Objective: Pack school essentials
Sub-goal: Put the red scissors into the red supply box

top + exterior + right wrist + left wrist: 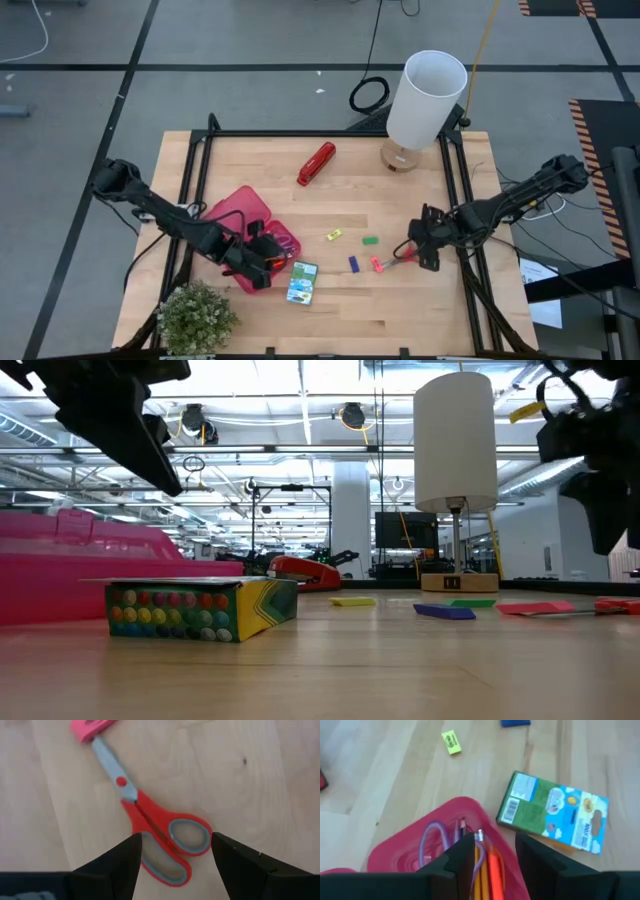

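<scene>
Red-handled scissors (155, 832) between spread right pincer (175, 852) fingers, ungripped; left pincer (495, 855) spread, empty, over pink case (235, 215).

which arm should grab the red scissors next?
Right. The right gripper hangs open directly over the red scissors, handles between its fingers. The left gripper is across the table over the pink case, with pencils and pens between its fingers.

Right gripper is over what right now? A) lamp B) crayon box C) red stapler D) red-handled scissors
D: in the right wrist view the right gripper has its fingers open on either side of the handles of the red-handled scissors, which lie flat on the table.
</scene>
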Controlling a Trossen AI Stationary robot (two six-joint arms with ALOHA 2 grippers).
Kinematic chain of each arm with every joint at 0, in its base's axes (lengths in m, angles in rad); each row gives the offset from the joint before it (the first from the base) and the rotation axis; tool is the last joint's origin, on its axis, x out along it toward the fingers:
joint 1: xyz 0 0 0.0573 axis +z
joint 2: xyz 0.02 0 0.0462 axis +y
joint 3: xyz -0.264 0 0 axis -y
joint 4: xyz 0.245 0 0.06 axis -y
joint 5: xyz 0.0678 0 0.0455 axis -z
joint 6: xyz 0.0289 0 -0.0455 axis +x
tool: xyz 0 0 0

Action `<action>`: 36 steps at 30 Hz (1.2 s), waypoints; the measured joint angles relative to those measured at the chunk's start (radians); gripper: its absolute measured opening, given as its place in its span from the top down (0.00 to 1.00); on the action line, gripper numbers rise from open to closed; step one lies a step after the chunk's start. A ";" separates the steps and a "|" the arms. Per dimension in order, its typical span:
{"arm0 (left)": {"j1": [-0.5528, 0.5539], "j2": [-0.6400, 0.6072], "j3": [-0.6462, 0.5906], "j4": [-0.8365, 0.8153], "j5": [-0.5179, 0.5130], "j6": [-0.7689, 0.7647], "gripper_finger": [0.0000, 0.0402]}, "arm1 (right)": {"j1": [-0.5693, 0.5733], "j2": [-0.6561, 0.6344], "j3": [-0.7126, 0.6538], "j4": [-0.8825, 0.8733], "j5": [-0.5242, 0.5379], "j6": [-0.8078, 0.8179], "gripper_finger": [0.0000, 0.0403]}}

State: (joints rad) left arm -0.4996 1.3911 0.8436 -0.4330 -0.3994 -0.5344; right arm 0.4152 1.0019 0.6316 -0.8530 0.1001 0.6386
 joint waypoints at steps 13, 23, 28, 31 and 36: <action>-0.057 0.000 0.000 0.110 -0.004 0.008 0.64 | 0.018 0.150 0.001 0.007 -0.025 -0.237 0.43; -0.064 0.000 0.000 0.160 -0.004 0.059 0.64 | 0.018 0.304 0.001 0.026 -0.027 -0.264 0.50; -0.064 0.000 0.000 0.163 -0.004 0.059 0.64 | 0.018 0.349 0.003 0.075 -0.052 -0.300 0.59; -0.064 0.000 0.000 0.164 -0.004 0.059 0.64 | 0.017 0.369 0.004 0.082 -0.076 -0.303 0.67; -0.064 0.000 0.000 0.165 -0.004 0.070 0.64 | 0.017 0.375 0.004 0.084 -0.106 -0.284 0.82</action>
State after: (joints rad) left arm -0.5636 1.3914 0.8433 -0.2682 -0.4030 -0.4643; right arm 0.4324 1.3769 0.6357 -0.7692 -0.0058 0.3543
